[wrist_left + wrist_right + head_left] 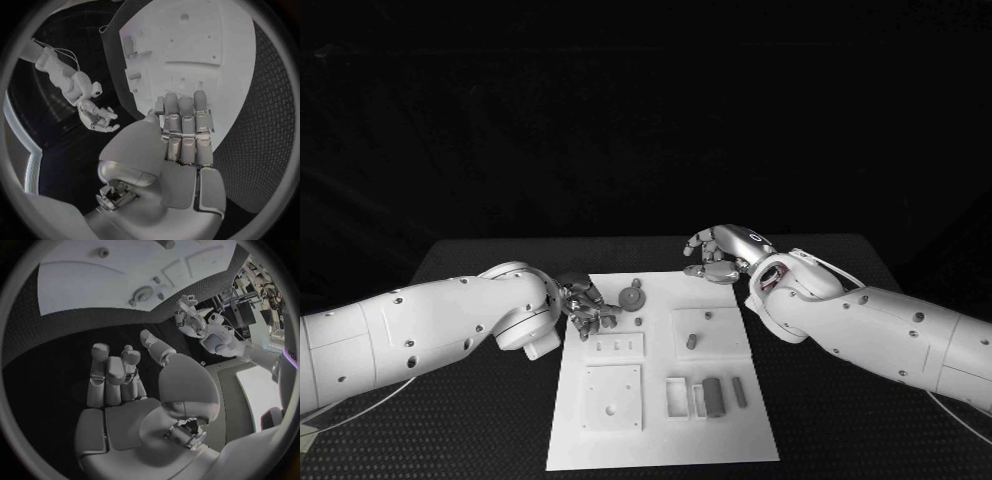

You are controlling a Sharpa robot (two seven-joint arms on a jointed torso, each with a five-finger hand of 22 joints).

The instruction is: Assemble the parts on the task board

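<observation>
The white task board (747, 440) lies in the middle of the black table. A round grey part (635, 297) stands near its far edge, and a short peg (691, 341) stands in a square plate (715, 325). Two grey bars (713, 393) lie side by side near the board's right edge. My left hand (589, 306) hovers at the board's far left edge, just beside the round part, and it holds a small grey block; its fingers (184, 125) lie straight and together. My right hand (721, 254) hangs over the board's far right corner with loosely curled fingers (112, 372) and an empty palm.
Another square plate (613, 397) with holes sits at the board's near left, and a small block with slots (615, 347) lies behind it. Black matting (862, 420) surrounds the board on both sides. The round part (145, 292) lies close to my left hand (187, 315).
</observation>
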